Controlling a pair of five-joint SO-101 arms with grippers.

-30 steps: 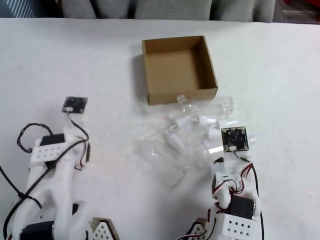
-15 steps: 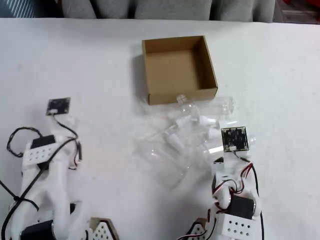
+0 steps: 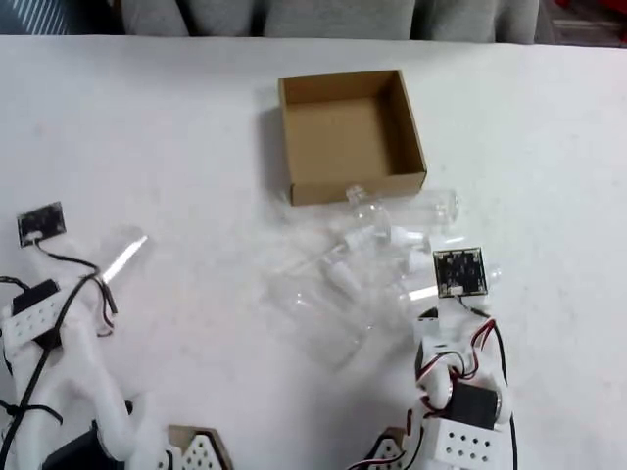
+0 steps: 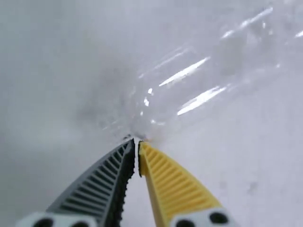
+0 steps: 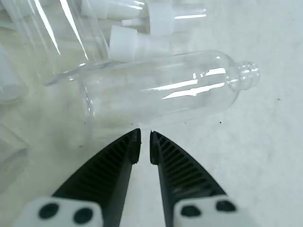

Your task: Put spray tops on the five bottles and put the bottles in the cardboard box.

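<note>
White tabletop (image 3: 196, 117) | left jaws closed, tips against the end of a clear bottle (image 4: 189, 90) lying just ahead | right jaws almost closed, holding nothing, just short of an uncapped bottle (image 5: 161, 92) lying crosswise | spray tops (image 5: 125, 42) beyond it | cardboard box (image 3: 351, 132) farther ahead of the right jaws

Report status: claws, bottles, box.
Left claw shut, tips at clear plastic bottle. Right claw shut beside an uncapped bottle. Brown cardboard box holds none. Nothing blocking box.

White table (image 3: 196, 127); grey padded shapes (image 3: 333, 15) beyond far edge; red object (image 3: 588, 8) at corner.
</note>
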